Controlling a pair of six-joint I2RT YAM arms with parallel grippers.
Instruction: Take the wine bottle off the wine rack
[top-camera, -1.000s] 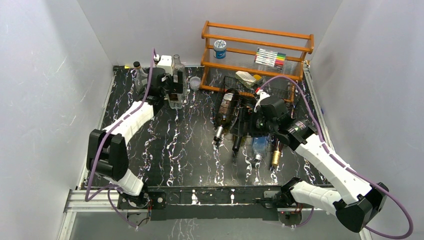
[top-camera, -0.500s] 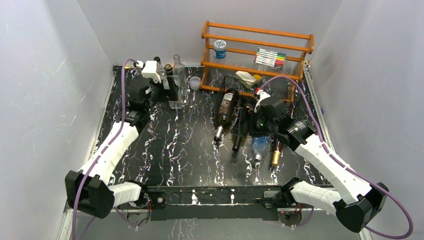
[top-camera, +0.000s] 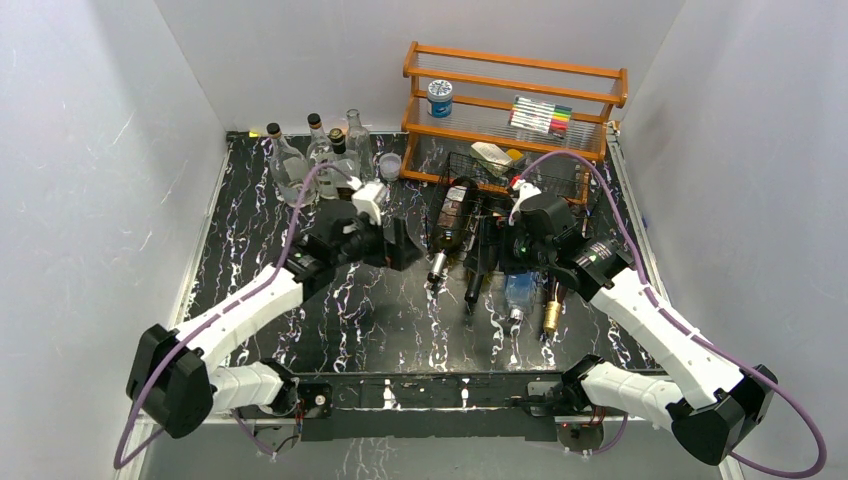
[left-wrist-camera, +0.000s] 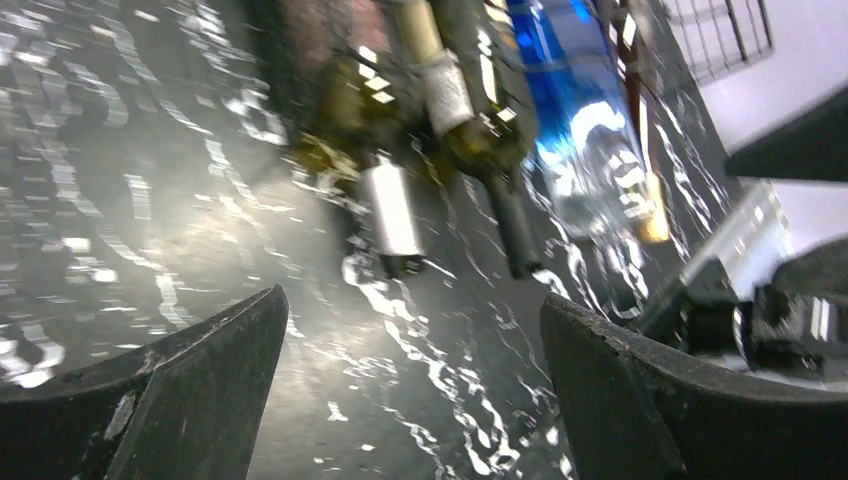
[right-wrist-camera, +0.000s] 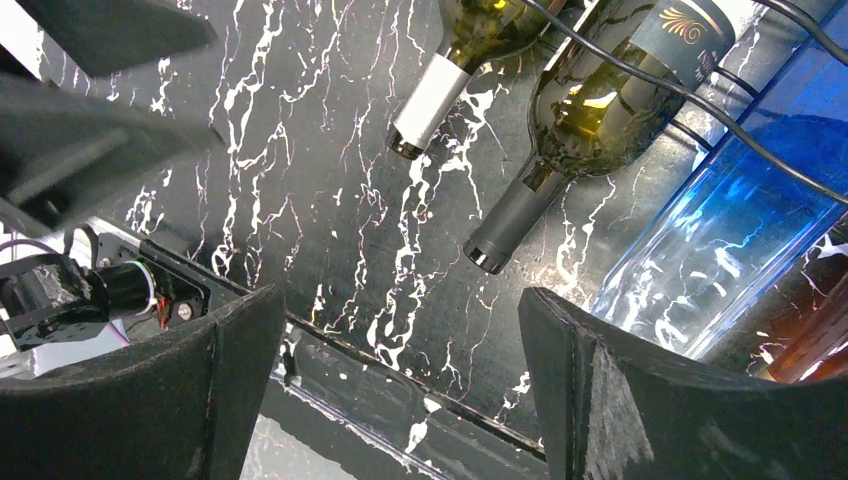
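The black wire wine rack (top-camera: 500, 195) lies at the back centre with several bottles in its slots, necks toward me. The leftmost is a dark wine bottle (top-camera: 452, 215) with a silver-capped neck (left-wrist-camera: 392, 208); it also shows in the right wrist view (right-wrist-camera: 432, 95). Beside it lie a green bottle with a dark neck (right-wrist-camera: 590, 115), a blue-tinted clear bottle (right-wrist-camera: 725, 225) and a gold-capped bottle (top-camera: 550, 318). My left gripper (top-camera: 402, 245) is open and empty, just left of the silver-capped neck (left-wrist-camera: 412, 300). My right gripper (top-camera: 508, 252) is open and empty above the rack's front (right-wrist-camera: 400, 295).
Several upright glass bottles (top-camera: 320, 150) and a small cup (top-camera: 390, 165) stand at the back left. The orange wooden shelf (top-camera: 515, 95) behind the rack holds a white-lidded blue jar (top-camera: 439, 97) and markers (top-camera: 541, 115). White walls close in both sides.
My left gripper has left the clear bottles at the back left and swung right and toward me, to the silver-capped neck. The right arm has not moved.
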